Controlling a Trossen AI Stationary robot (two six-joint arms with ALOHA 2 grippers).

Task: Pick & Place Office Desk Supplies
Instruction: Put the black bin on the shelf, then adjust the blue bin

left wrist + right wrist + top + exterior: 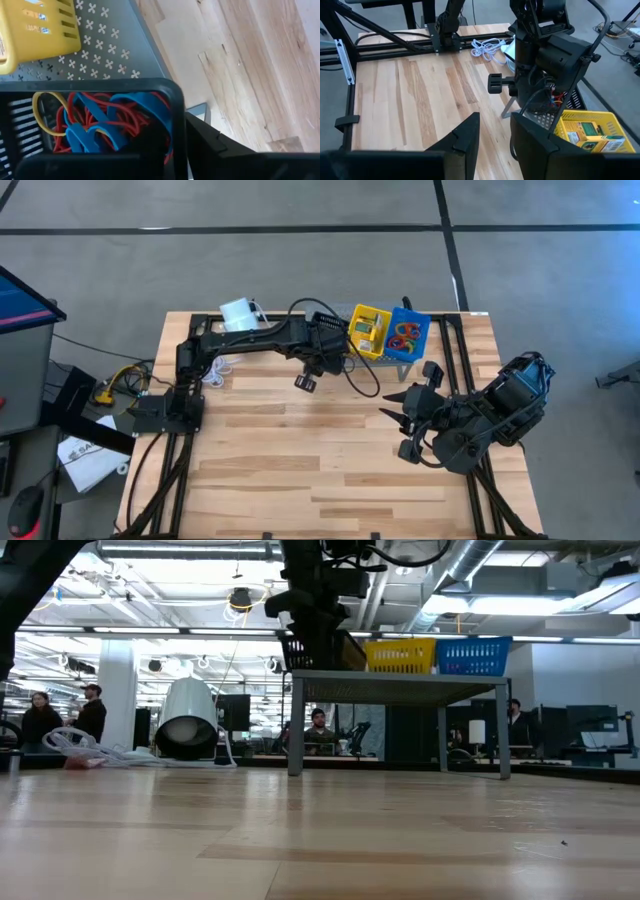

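Spanning the whole scene, the pale plank-topped wooden table (300,470) is carrying a grey perforated metal shelf (400,678) at its one o'clock edge, with three slotted plastic baskets in a row on it: a black one (100,86), a yellow one (368,330) and a blue one (408,335). The left gripper (325,348) is hanging over the black basket at twelve o'clock; whether its fingers are pinching anything I cannot tell. The right gripper (495,135) is waiting at four o'clock with its fingers spread and nothing between them. The thin red, blue and yellow rubber-band loops (100,120) are lying tangled inside the black basket, and more are showing in the blue one. They are likely feather-light, limp and stretchy, so one strand is best nipped where it is arching free of the heap, or neighbours may be trailing up with it. The small yellow-green crayon boxes (592,132) in the yellow basket look stiff and light, suiting a grip across the narrow sides. Only the left wrist view is clearly showing the black basket's contents, with a bit of them visible past the arm in the right wrist view; from overhead the arm is hiding them.
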